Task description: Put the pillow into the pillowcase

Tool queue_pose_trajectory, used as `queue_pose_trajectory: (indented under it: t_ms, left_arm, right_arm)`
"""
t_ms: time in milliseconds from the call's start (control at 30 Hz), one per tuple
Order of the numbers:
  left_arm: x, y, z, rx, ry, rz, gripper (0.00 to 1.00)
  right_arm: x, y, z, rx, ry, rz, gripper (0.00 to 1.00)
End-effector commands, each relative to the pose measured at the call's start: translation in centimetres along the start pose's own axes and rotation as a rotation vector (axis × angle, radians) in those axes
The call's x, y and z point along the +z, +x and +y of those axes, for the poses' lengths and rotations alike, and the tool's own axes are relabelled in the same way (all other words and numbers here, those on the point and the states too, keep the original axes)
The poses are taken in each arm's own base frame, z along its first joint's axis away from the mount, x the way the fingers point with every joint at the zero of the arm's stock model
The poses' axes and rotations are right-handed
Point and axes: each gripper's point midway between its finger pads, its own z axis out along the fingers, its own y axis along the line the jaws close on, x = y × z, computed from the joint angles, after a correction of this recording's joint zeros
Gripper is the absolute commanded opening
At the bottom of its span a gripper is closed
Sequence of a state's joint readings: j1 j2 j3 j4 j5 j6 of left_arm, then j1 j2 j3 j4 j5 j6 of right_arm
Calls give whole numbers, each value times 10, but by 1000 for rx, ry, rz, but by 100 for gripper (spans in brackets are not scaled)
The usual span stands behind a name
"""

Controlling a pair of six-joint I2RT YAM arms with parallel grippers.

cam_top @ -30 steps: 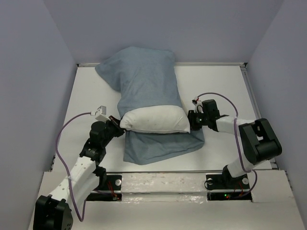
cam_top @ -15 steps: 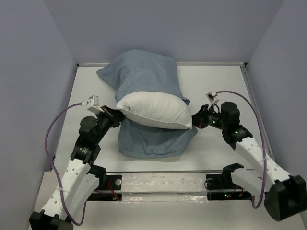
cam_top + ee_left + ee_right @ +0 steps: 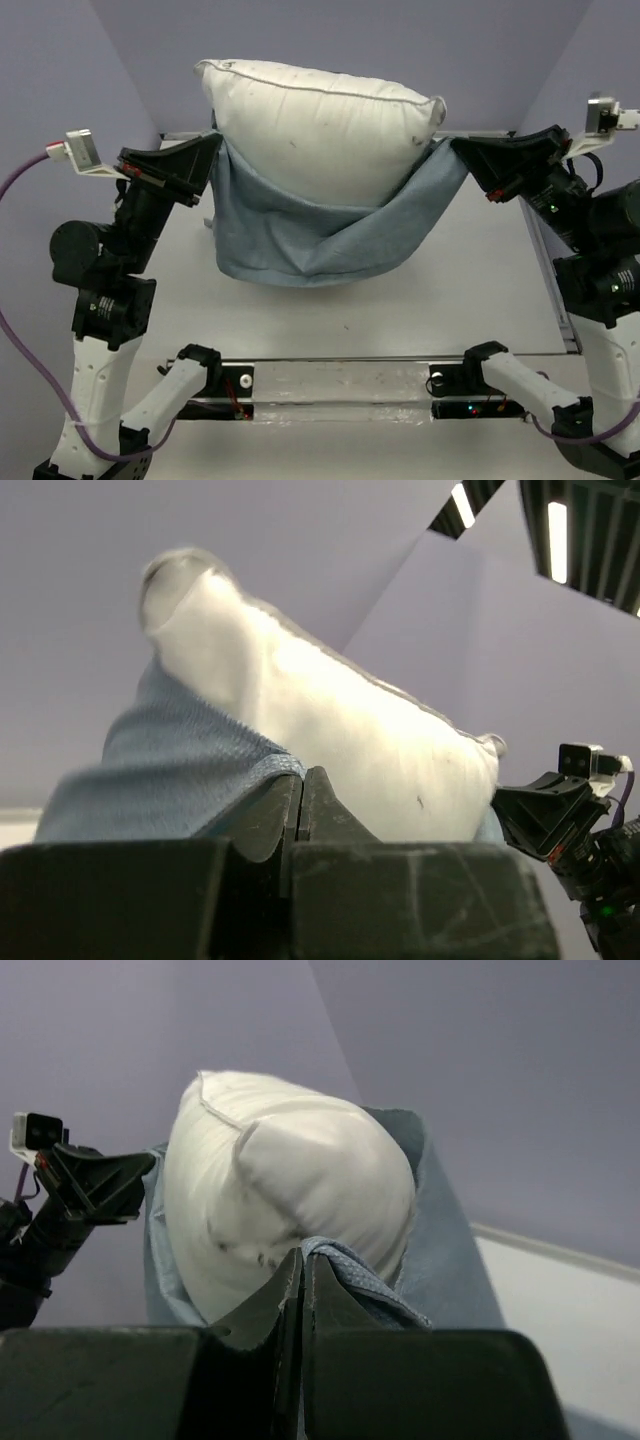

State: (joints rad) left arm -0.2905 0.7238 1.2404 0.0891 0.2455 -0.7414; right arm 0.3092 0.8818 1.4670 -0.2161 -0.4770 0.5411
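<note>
Plump white pillow point(image 3: 315, 125) bulges from sagging blue-grey pillowcase point(image 3: 310, 240).

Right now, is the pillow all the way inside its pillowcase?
Not yet. Done: the bottom of the pillow sits inside the pillowcase. In hand: the left fingers and right fingers are each pinched shut on one side of the open edge, holding it up like a sling. Left: the pillow's top half pokes out above the edge and has to slide in.
</note>
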Motion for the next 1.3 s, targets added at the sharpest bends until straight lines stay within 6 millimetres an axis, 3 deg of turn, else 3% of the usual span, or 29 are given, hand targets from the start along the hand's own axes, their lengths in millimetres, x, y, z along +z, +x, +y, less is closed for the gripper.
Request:
queue_pose_trajectory:
  t_ms: [0,100,133,167,200,267,300,333,400,433,467,500,533,567,633,667,700,767,800,900,933,967,1000,1033,1067,1100,1133,1167,1267]
  left_arm:
    - [-6,-82,-98,73,258,-187,0]
    - [13,-86,-82,82,194,-204,0]
    - [19,-87,-82,82,185,-198,0]
    - [37,-82,-74,83,172,-165,0]
    - [30,-103,-104,107,236,-189,0]
    - [32,-120,-129,108,298,-213,0]
    - [12,-149,-166,134,375,-280,0]
    - [6,-156,-176,140,397,-293,0]
    - [-13,-167,-193,159,434,-338,0]
    - [-2,-159,-178,154,401,-323,0]
    - [-10,-157,-174,156,388,-337,0]
    - [15,-126,-131,134,311,-279,0]
    - [23,-112,-108,120,258,-262,0]
    - [42,-82,-68,95,178,-196,0]
    - [55,-63,-52,85,162,-137,0]
    - [68,-55,-45,84,158,-101,0]
    - [69,-61,-54,94,180,-104,0]
    - [63,-99,-97,146,247,-163,0]
    - [45,-130,-136,178,314,-224,0]
    - [20,-156,-173,212,388,-288,0]
    - [20,-153,-168,212,372,-288,0]
    - [22,-147,-156,211,344,-285,0]
    - [29,-119,-120,194,287,-250,0]
    - [34,-101,-94,174,239,-230,0]
    - [36,-88,-72,157,184,-225,0]
    - [50,-52,-26,132,88,-143,0]
    - [55,-40,-14,123,67,-114,0]
    - [65,-32,-4,121,54,-87,0]
    - [69,-80,-58,169,142,-145,0]
  right_arm:
    - [-9,-74,15,-25,74,-236,0]
    - [12,-65,-23,-11,192,-217,0]
    - [21,-69,-24,-29,204,-180,0]
    - [18,-82,-12,-48,176,-196,0]
    - [4,-114,18,-100,119,-272,0]
    - [-17,-153,49,-158,90,-367,0]
    - [-29,-170,66,-186,70,-408,0]
    - [-54,-196,101,-225,15,-475,0]
    - [-61,-197,121,-238,-60,-464,0]
    - [-67,-198,128,-246,-82,-471,0]
    - [-57,-179,112,-220,-57,-424,0]
    - [-45,-165,92,-195,-21,-396,0]
    - [-16,-133,49,-147,46,-328,0]
    - [11,-107,11,-124,127,-240,0]
    - [33,-89,-24,-102,226,-161,0]
    - [33,-97,-21,-133,223,-167,0]
    - [19,-131,10,-176,170,-252,0]
    - [-10,-180,55,-240,107,-394,0]
    - [-50,-223,103,-302,41,-538,0]
    - [-68,-251,119,-350,51,-639,0]
    - [-66,-248,117,-347,49,-626,0]
    - [-33,-220,84,-298,87,-516,0]
    - [-30,-200,77,-275,82,-464,0]
    - [-12,-174,52,-233,103,-402,0]
    - [25,-116,-6,-161,169,-283,0]
    - [38,-92,-36,-135,233,-232,0]
    - [45,-71,-59,-132,293,-167,0]
    - [47,-67,-67,-141,318,-153,0]
    - [21,-136,-18,-232,285,-297,0]
